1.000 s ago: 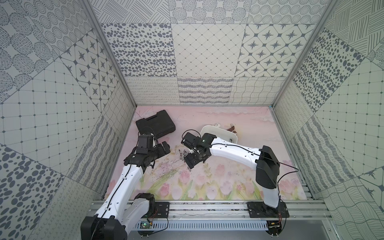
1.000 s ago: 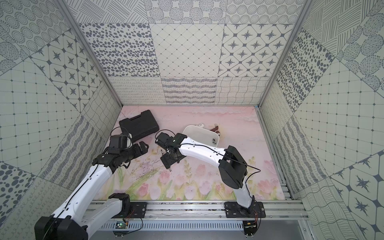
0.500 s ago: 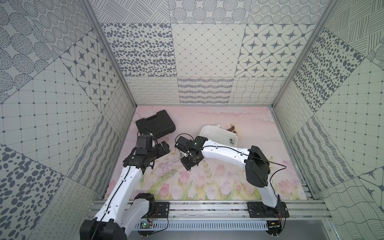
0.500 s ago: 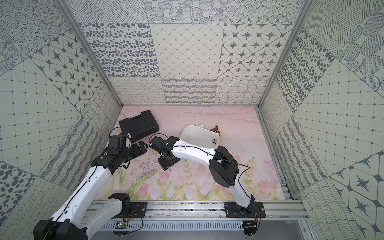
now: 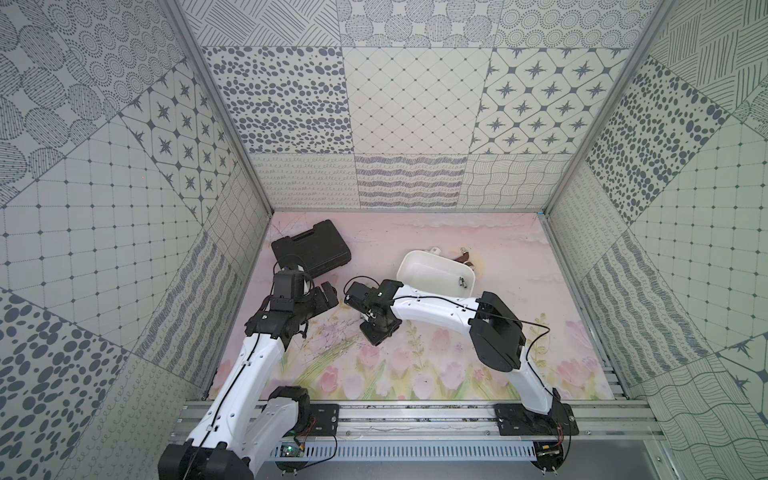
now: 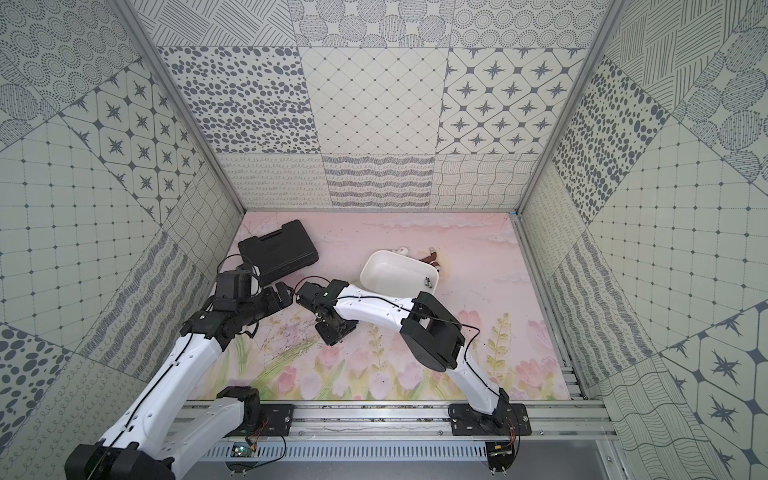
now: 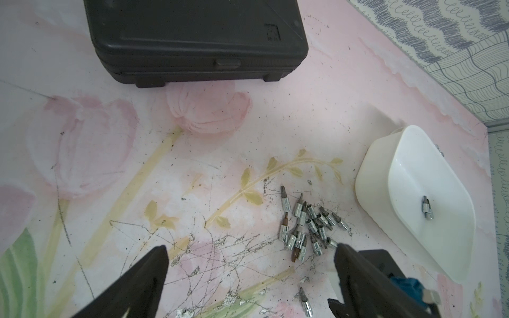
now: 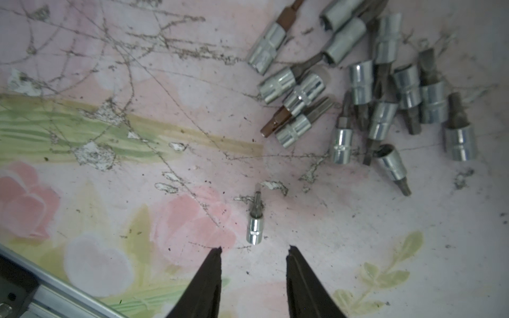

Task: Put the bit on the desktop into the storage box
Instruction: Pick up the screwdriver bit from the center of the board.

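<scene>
lone bit (image 8: pixel 254 228) well apart from the bit pile (image 8: pixel 360 82), bare desktop (image 8: pixel 358 234) around it, lidless storage box (image 7: pixel 371 179) beside the pile

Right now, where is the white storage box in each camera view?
In both top views: storage box mid-desktop, beyond the right arm.
Left wrist: beside the bit pile, one bit inside.
Right wrist: not in it.
Shared landmark: black case, not in the right wrist view.

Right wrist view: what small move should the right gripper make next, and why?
Probably ease the right gripper forward and down until its fingers straddle the lone bit. That bit lies flat on the desktop, apart from the pile, just ahead of the fingertips; the fingers stand apart with nothing between them.
</scene>
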Tool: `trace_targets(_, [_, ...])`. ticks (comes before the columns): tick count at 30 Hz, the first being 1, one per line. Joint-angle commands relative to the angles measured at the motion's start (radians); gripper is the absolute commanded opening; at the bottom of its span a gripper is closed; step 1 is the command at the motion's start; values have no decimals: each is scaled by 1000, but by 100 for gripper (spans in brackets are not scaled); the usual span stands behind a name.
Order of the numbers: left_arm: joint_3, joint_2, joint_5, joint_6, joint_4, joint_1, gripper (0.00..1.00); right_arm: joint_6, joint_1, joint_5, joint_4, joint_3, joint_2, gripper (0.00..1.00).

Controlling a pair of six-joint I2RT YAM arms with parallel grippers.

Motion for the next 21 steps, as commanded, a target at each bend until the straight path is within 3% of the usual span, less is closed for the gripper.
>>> trace_targets(1, [-8, 4, -10, -3, 1, 0, 99, 3, 9, -2, 6, 27, 31, 40])
trace_targets(21, [-11, 18, 2, -3, 10, 0, 99, 29, 7, 18, 3, 39, 97, 32])
